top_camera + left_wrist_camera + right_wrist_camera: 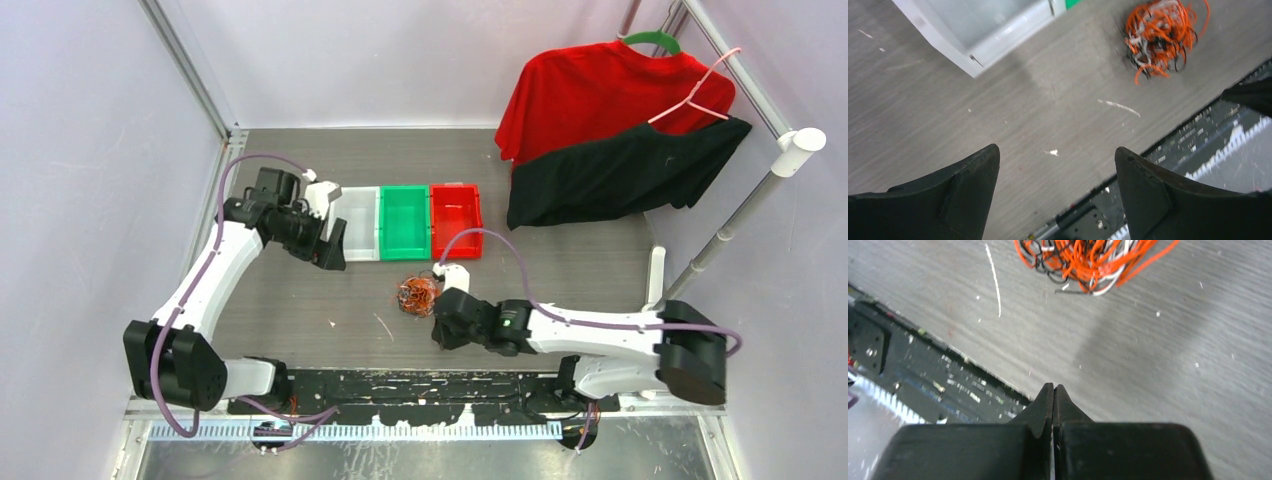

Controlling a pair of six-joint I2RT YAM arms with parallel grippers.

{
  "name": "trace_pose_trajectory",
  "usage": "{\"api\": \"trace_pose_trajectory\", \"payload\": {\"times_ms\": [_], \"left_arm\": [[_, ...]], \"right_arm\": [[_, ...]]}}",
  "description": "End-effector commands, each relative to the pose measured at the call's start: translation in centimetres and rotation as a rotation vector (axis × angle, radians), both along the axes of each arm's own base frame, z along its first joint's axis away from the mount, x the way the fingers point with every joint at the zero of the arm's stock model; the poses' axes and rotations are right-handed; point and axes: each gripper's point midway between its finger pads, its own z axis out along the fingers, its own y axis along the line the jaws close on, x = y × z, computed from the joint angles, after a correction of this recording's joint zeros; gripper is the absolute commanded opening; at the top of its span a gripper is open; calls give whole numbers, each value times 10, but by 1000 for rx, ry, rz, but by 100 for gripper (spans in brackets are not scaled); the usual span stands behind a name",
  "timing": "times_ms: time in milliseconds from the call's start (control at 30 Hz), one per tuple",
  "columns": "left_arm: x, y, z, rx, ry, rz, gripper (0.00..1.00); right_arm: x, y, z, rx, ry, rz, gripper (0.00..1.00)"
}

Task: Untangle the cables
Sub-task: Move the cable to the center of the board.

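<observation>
The cables (415, 295) lie as one tangled ball of orange, black and white cords on the table, just below the green bin. The left wrist view shows the ball (1160, 35) at the top right, and in the right wrist view it (1088, 260) sits at the top edge. My left gripper (330, 250) hangs open over the table beside the white bin, well left of the ball, with nothing between its fingers (1056, 150). My right gripper (440, 335) is shut with nothing in it (1053, 386), a short way in front of the ball. A white scratch marks the table to the left of the ball.
White (358, 222), green (405, 222) and red (456, 220) bins stand in a row behind the cables. A red shirt (600, 95) and a black garment (620, 175) hang on a rack at the back right. A black perforated rail (420, 385) runs along the near edge.
</observation>
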Motion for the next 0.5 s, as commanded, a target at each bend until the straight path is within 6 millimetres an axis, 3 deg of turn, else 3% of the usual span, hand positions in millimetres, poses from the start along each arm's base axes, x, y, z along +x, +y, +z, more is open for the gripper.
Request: {"api": "trace_pose_trajectory", "payload": {"times_ms": [0, 33, 67, 133, 233, 300, 467], "left_arm": [[-35, -3, 16, -23, 7, -140, 84], [-37, -2, 18, -21, 1, -146, 84], [-37, -3, 19, -23, -4, -154, 84], [-38, -3, 22, -27, -13, -160, 84], [-39, -4, 24, -36, -15, -164, 84], [-39, -4, 25, -35, -15, -164, 84], [-43, 0, 26, -13, -10, -170, 86]], "right_arm": [[-21, -33, 17, -20, 37, -26, 1], [-21, -39, 21, -26, 28, -35, 2], [-19, -44, 26, -33, 13, -46, 11], [-4, -52, 38, -46, -61, -99, 39], [21, -37, 55, 18, -131, -148, 65], [43, -28, 55, 30, -147, -183, 70], [97, -22, 37, 40, -151, -269, 68]]}}
